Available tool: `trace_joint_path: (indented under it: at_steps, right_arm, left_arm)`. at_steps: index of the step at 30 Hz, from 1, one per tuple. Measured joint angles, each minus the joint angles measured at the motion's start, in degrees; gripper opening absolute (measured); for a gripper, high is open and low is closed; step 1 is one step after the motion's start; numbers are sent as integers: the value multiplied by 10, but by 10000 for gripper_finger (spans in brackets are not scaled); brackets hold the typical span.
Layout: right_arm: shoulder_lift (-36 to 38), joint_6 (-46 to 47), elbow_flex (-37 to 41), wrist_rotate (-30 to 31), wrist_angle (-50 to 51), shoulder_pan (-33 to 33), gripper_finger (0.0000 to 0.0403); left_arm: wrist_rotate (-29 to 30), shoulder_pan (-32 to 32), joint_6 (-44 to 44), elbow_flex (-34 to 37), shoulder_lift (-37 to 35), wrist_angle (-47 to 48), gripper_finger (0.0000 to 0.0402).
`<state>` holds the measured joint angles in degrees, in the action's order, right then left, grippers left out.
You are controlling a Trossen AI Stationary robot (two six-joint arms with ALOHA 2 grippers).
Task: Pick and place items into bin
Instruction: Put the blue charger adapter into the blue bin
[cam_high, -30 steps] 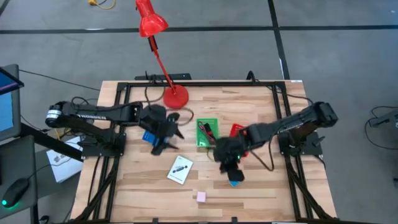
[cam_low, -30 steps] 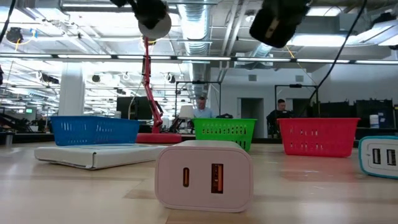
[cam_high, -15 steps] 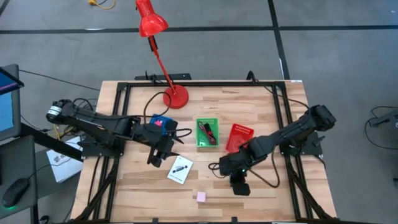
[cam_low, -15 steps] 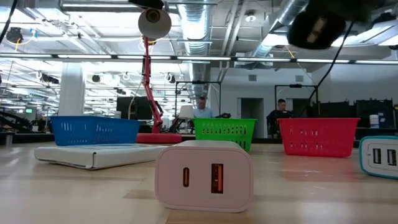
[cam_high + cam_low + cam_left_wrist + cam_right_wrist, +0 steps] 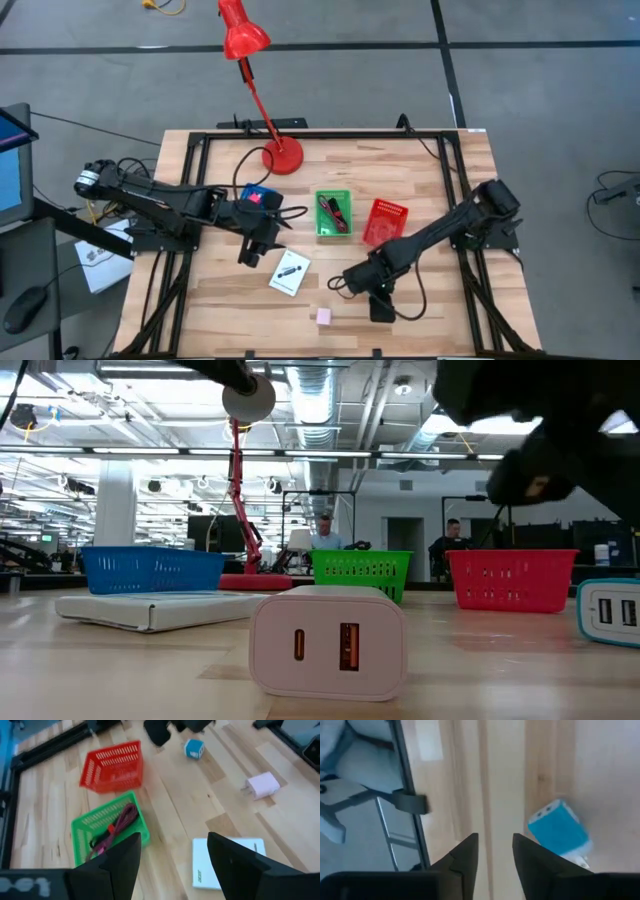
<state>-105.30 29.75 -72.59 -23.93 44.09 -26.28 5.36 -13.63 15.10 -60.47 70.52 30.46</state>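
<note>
My left gripper (image 5: 250,255) (image 5: 172,852) hangs open beside the white card (image 5: 289,272) (image 5: 225,862), which lies flat on the table. My right gripper (image 5: 380,308) (image 5: 495,850) is open and low over the table's near part. The blue cube (image 5: 559,832) (image 5: 193,748) rests on the wood beside its fingers, not between them, and the gripper hides it in the high view. A pink cube (image 5: 323,316) (image 5: 328,640) sits near the near edge. A dark red cable (image 5: 333,211) (image 5: 117,822) lies in the green bin (image 5: 345,229).
A blue bin (image 5: 262,190) holding a pink thing stands left of the green bin, and a red bin (image 5: 385,220) stands to its right. The red lamp's base (image 5: 283,155) sits near the far edge. People sit in the room behind.
My left gripper has barely moved from its place by the white card. My right gripper has travelled toward the near edge and come down over the blue cube, which has stayed in place.
</note>
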Motion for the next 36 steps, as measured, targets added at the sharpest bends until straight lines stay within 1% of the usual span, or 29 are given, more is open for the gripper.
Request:
trace_joint_path:
  at_steps: [4, 8, 12, 14, 16, 19, 21, 25, 33, 36]
  right_arm:
    - [-10, -3, -2, 0, 0, -10, 142]
    - [-8, -20, -6, 5, 3, -10, 163]
    - [-5, -53, -15, 15, 13, -9, 184]
    - [-5, -68, -20, 17, 47, -9, 193]
    - [-6, -89, -22, 36, 73, -9, 200]
    - [-7, -131, -22, 104, 98, -10, 205]
    - [-8, -154, -22, 133, 94, -12, 205]
    - [-8, -184, -22, 138, 90, -15, 203]
    - [-24, -197, -23, 138, 53, -30, 210]
    - [-30, -197, -21, 173, 72, -35, 210]
  left_arm:
    - [0, 0, -2, 0, 0, 10, 219]
    - [11, 0, 0, 0, 0, 9, 219]
    - [16, 0, -11, 0, 0, 11, 219]
    - [16, 0, -15, 0, 0, 10, 219]
    - [16, 0, -21, 0, 0, 11, 219]
    - [16, 0, -22, 0, 0, 10, 219]
    - [16, 0, -22, 0, 0, 10, 219]
    - [16, 0, -28, 0, 0, 11, 219]
    - [33, 0, -33, 0, 0, 15, 219]
    - [33, 0, -33, 0, 0, 19, 219]
